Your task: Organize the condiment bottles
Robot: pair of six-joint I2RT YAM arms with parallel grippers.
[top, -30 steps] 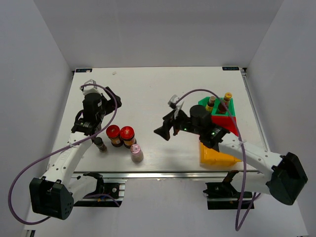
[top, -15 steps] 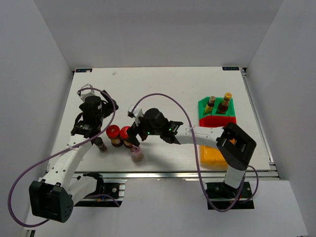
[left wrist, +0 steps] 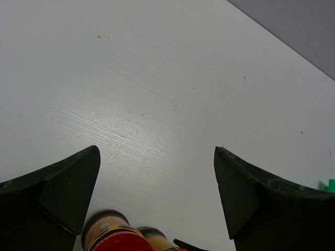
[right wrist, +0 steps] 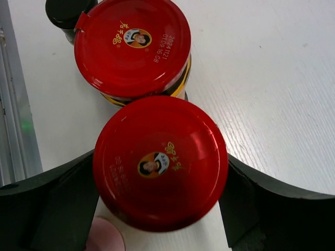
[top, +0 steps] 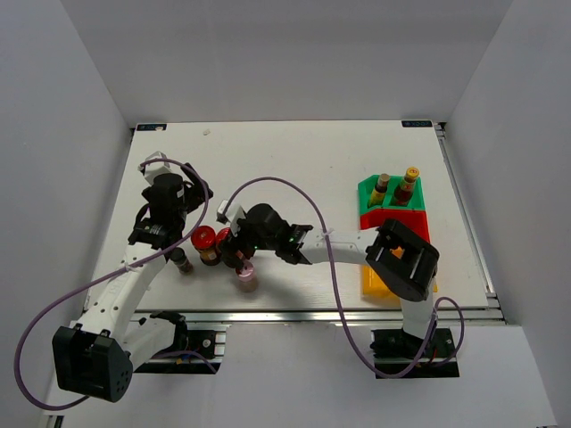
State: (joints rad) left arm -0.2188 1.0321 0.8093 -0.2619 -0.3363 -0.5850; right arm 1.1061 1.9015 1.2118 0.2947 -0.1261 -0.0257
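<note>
White tabletop (top: pixel 294 160) carries the cluster. Right gripper (top: pixel 238 251) straddles a red-lidded jar (right wrist: pixel 159 162), one finger at each side of the lid; whether they press on it cannot be told. A second jar (right wrist: pixel 132 47) sits just past the fingertips and appears to touch the first. A pink cap (right wrist: pixel 104 236) lies back by one finger's root. Closing or lifting off-centre could drag the second jar or tip the pink bottle. Left gripper (left wrist: pixel 156 157) hangs spread wide, holding nothing.

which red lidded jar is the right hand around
The jar nearest the pink cap, flanked by both fingers; the other jar stands beyond them.
</note>
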